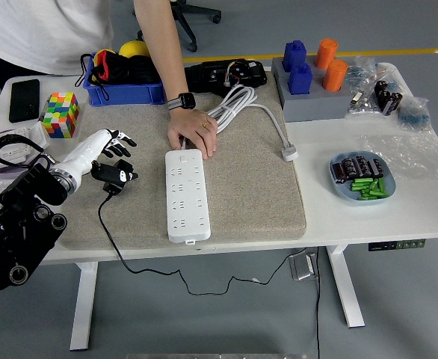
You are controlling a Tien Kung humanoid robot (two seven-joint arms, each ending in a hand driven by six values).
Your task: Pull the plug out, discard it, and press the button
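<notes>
Left hand: the robot's left hand (108, 149) comes in from the left, fingers opened off the black plug (115, 173), which is out of the strip and lies on the beige mat (271, 202).
Plug cord: the black cord (122, 250) runs from the plug down over the counter's near edge and sags below it (it could snag there).
Step in hand: throwing the plug away, by my reading; it is let go on the mat, clear of the strip.
Room on the left: crowded, with a coloured cube (60, 114), a blue bin (122, 84) and a phone (25, 99) behind the hand; the near-left corner looks the freer way out.
Power strip: the white power strip (184, 194) lies lengthwise on the mat, just right of the plug, sockets bare.
Person's hand: a person's hand (193, 133) presses on the strip's far end, holding it steady.
Button: I cannot make it out; likely at that far end.
Right side: a tray (337, 183) of small parts, well apart.
</notes>
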